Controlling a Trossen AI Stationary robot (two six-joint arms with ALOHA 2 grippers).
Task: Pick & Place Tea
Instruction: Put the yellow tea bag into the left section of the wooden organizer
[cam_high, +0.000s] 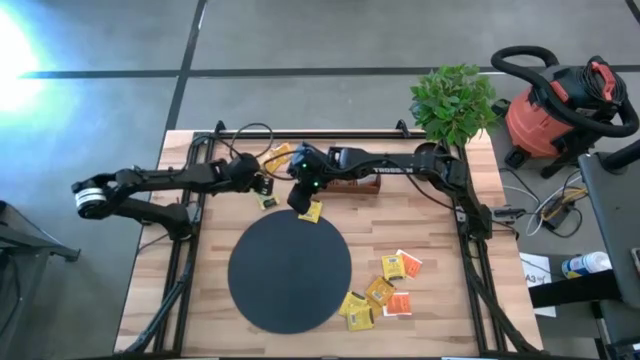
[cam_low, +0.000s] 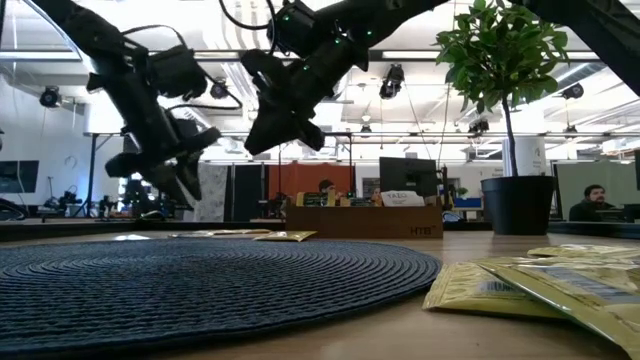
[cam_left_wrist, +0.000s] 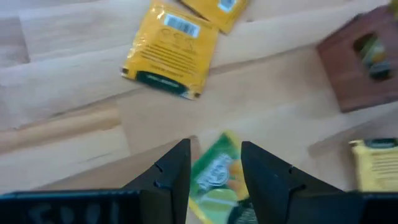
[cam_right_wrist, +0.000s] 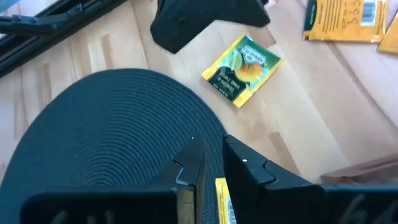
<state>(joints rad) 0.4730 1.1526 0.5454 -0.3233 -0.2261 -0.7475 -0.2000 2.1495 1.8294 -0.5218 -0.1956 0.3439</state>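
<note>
Right tool (cam_right_wrist: 210, 163) pinched on a yellow sachet (cam_right_wrist: 221, 200); left tool (cam_left_wrist: 214, 163) open, empty, "TROSSEN" lettering on right arm (cam_high: 385, 168).

left arm: stretched across from the left side, wrist tipped down
left gripper (cam_high: 265, 193): fingers spread apart
right arm: reaching in from the right
right gripper (cam_high: 303, 203): fingers nearly together

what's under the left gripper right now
A green and yellow tea sachet lies flat on the wooden table, below the open left gripper. The fingers hide its side edges, and its near end is out of frame.
</note>
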